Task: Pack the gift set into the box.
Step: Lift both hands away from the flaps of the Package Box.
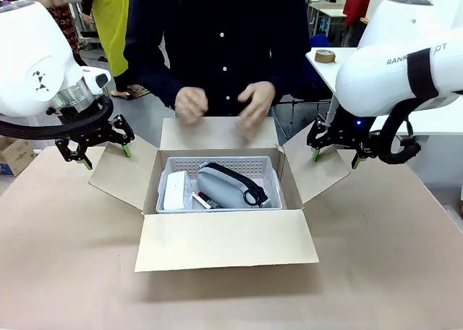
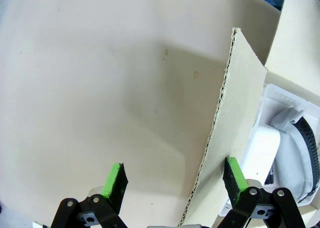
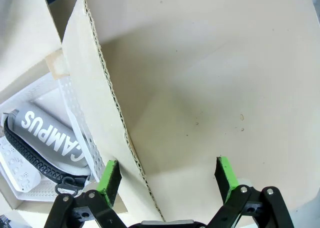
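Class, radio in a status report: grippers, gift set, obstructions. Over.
Left gripper open, astride left flap edge. Right gripper open, astride right flap. Basket in carton, flaps open. Person's hands above far flap.

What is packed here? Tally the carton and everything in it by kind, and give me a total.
carton: 1
basket: 1
white box: 1
pouch: 1
pen: 1
Total: 5
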Available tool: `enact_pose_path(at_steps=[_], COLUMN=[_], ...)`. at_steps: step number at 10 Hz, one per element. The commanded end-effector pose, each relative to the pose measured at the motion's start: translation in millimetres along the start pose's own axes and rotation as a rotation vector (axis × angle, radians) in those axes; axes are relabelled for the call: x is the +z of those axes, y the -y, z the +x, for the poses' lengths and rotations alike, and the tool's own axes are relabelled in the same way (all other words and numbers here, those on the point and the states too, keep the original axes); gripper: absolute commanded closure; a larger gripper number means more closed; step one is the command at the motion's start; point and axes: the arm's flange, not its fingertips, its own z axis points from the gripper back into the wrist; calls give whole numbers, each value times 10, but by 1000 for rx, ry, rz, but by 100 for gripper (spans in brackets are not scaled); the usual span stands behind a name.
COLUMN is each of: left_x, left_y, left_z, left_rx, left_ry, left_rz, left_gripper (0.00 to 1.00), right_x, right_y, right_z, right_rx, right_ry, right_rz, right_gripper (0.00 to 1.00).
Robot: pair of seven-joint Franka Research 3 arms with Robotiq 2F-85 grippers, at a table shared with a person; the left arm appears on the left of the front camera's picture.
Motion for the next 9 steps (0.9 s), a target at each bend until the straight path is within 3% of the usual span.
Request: enact_pose_path(at_steps=[1,3,4,5,6,7,8,9], left_x=[27,0,349,712,935,928,679,337], left_y=[-2,0,-185,-577,-1064,-1563,-2035,-2344], left_z=[-2,0,10,28,76,128,204,278], left_rx=[6,0,-109,-141,-179,-240,-191,-104], left_ry=[6,0,-67,-138,-254,-383,-446,-501], left_rz=[19,0,-177,-341,-589,-854,-1123,-1342], left_gripper=[0,0,0,0,0,0,0,0], right_x=[33,0,237,657,988,1124,992,704], right_y=[-18,0,171,618,1160,1706,2263,2637], right_z=[10,0,-52,-147,-251,-323,-377,-449], right_rx=[-17,0,38,65,67,-23,-136,-196], right_ry=[12,0,-27,-61,-131,-209,-263,-271], right_rz=[-30,0,154,361,575,801,1042,1185], right_gripper=[0,0,0,0,0,0,0,0])
